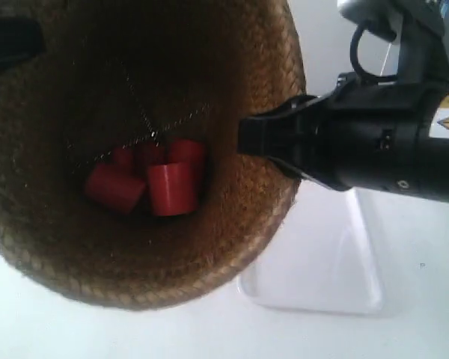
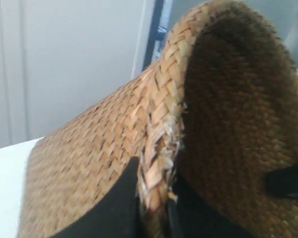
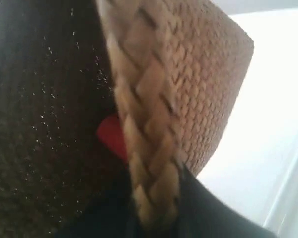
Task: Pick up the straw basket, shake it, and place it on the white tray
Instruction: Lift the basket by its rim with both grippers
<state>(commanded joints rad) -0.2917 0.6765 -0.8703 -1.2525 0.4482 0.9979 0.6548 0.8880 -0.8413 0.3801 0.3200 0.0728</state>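
The straw basket (image 1: 209, 67) fills the exterior view, held off the table with its mouth tipped toward the camera. Several red cups (image 1: 146, 179) lie in its dark bottom. The gripper (image 1: 258, 138) of the arm at the exterior view's right is clamped on the braided rim. In the left wrist view my left gripper (image 2: 154, 173) is shut on the frayed rim of the basket (image 2: 99, 134), one finger outside and one inside. My right gripper (image 3: 156, 183) is shut on the rim of the basket (image 3: 203, 74) the same way, next to a red cup (image 3: 113, 136). The white tray (image 1: 322, 269) lies on the table below the basket's lower right edge.
A white tabletop (image 1: 419, 299) spreads under the basket and tray. A dark shape (image 1: 11, 41) sits at the basket's far rim. In the left wrist view, another black finger (image 2: 288, 181) reaches inside the basket, and a pale wall (image 2: 64, 59) and blue post (image 2: 154, 29) stand behind.
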